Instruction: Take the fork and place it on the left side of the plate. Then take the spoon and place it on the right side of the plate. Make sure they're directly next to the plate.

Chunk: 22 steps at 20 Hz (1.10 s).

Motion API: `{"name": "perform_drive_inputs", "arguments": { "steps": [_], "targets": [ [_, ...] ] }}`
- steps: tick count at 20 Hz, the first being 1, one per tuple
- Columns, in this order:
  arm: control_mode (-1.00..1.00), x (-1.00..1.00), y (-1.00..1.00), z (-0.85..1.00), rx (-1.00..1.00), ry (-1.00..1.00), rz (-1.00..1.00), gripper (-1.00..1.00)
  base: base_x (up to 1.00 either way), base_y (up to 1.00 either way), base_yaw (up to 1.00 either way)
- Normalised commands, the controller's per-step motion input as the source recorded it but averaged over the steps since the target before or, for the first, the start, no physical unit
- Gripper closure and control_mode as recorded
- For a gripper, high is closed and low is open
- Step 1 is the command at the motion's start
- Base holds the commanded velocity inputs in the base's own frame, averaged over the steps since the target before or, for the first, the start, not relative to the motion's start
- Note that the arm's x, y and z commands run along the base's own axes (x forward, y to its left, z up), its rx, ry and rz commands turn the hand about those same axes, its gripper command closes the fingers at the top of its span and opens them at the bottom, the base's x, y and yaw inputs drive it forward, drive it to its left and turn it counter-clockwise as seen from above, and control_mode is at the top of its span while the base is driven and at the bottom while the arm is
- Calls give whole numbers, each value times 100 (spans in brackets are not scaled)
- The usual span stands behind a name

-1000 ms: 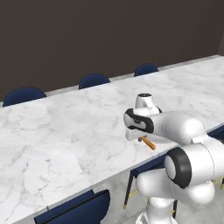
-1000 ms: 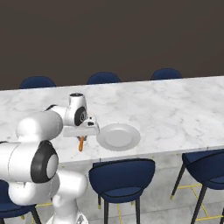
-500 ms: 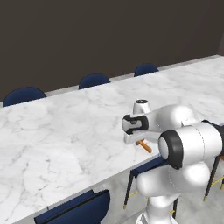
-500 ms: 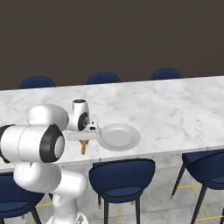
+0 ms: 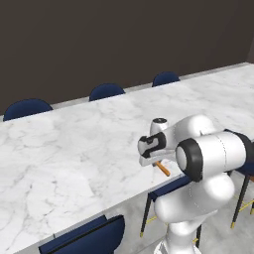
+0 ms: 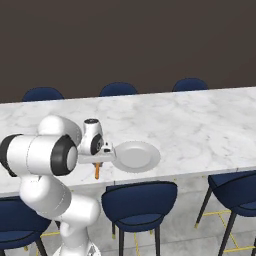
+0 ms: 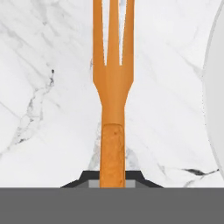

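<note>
Gripper [image 7: 113, 183] is clamped on the fork [image 7: 113, 100]: in the hand view the orange handle runs straight out from between the two dark finger tips, tines pointing away from the hand toward the top of that view. Jaws are nearly closed, with just the slim handle between them.

Fork sits over the white marble table [image 7: 48, 87], close to the surface; whether it touches the table can't be told from these frames. In the right base view the fork's handle end [image 6: 97, 170] sticks out below the hand, near the table's front edge. In the left base view the same orange end [image 5: 162, 168] shows just beside the wrist.

Plate [image 6: 136, 155] lies on the table just beside the gripper, on the hand's right side in the right base view. Its pale rim [image 7: 217, 87] curves along the right edge of the hand view, close to the fork's tines but with a strip of bare marble between them. The fork runs roughly alongside that rim.

Blue chairs [image 6: 118, 89] line the far side of the table, well beyond the gripper; another blue chair [image 6: 138, 200] is tucked under the near edge, below the hand and plate.
</note>
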Motion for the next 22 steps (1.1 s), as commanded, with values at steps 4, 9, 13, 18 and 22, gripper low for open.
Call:
{"name": "perform_drive_inputs", "arguments": {
  "steps": [4, 9, 13, 18, 22],
  "targets": [
    [-100, 26, 0, -8, 0, -4, 1, 100, 0, 0, 0],
    [-100, 39, 0, 0, 0, -3, 2, 100, 0, 0, 0],
    [-100, 36, 0, -1, 0, 0, 1, 100, 0, 0, 0],
    [-100, 20, 0, -15, 0, 0, 1, -100, 0, 0, 0],
    [-100, 4, 0, -7, 0, 0, 1, -100, 0, 0, 0]
  ]
}}
